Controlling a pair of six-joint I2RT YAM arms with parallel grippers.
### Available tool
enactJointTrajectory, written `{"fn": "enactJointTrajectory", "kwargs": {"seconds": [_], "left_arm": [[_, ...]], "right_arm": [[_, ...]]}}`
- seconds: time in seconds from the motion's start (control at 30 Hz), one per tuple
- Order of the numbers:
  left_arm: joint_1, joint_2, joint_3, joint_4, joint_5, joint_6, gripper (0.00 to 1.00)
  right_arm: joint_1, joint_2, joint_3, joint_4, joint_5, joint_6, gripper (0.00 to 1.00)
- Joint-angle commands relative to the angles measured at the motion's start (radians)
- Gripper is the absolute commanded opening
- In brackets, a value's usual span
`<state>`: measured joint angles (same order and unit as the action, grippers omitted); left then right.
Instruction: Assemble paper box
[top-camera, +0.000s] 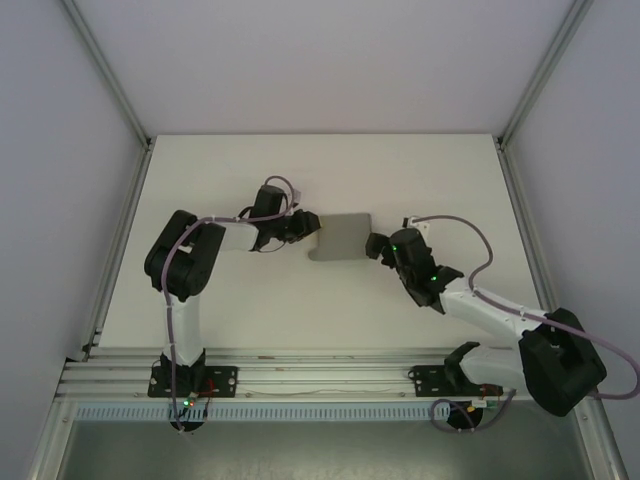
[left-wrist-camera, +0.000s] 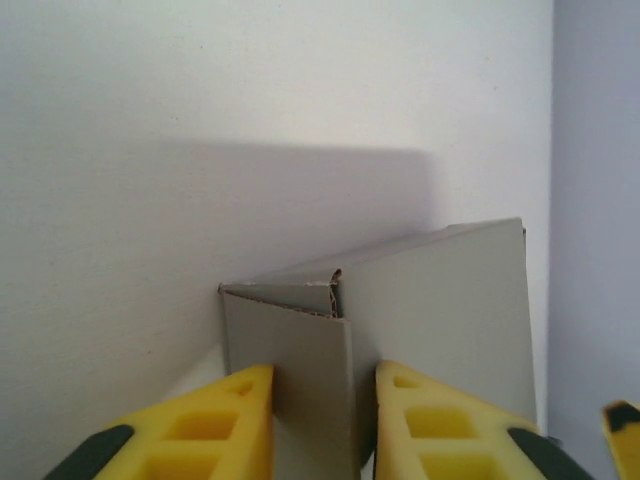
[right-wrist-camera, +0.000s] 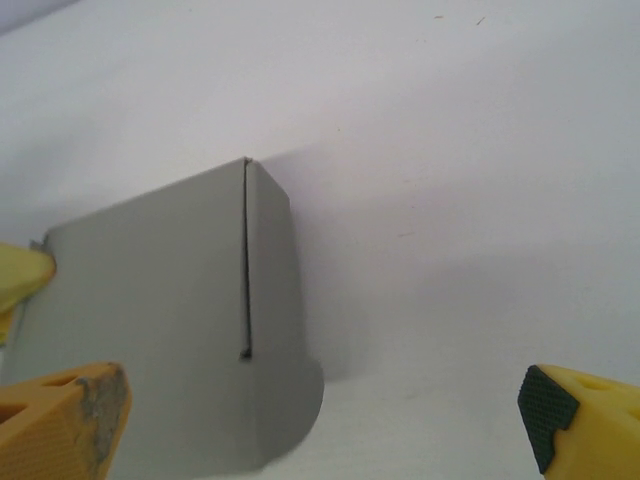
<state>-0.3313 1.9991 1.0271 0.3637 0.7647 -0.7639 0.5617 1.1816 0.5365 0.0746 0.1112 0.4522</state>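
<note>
Grey cardboard, the paper box (top-camera: 340, 238) lies mid-table (top-camera: 250, 300) between my arms. I see the left gripper (top-camera: 303, 226) pinching its left flap and the right gripper (top-camera: 379, 245) spread wide at its right edge.

One paper box (top-camera: 345, 238), one table (top-camera: 250, 300), two hands: left hand (top-camera: 305, 228), right hand (top-camera: 375, 245).

Bright, even light here, soft shadow beyond the box (left-wrist-camera: 440, 320) on the table (left-wrist-camera: 150, 80) (near edges slightly blurred).
</note>
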Motion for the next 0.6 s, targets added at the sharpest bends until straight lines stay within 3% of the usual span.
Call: {"fn": "enactJointTrajectory", "kwargs": {"seconds": [0.0,0.07,0.27,0.57], "left_arm": [[0.023,0.051,-0.063,0.050,0.053,-0.036,0.23],[0.030,0.050,-0.074,0.066,0.054,-0.039,0.17],[0.057,0.055,-0.108,0.131,0.084,-0.070,0.17],[0.072,0.057,-0.115,0.131,0.089,-0.047,0.17]], "right_arm": [[-0.049,0.033,0.026,0.080,-0.188,0.051,1.00],[-0.073,0.063,0.049,0.094,-0.277,0.071,1.00],[-0.152,0.224,0.144,0.093,-0.503,0.138,1.00],[-0.204,0.494,0.285,0.243,-0.808,0.172,0.95]]}}
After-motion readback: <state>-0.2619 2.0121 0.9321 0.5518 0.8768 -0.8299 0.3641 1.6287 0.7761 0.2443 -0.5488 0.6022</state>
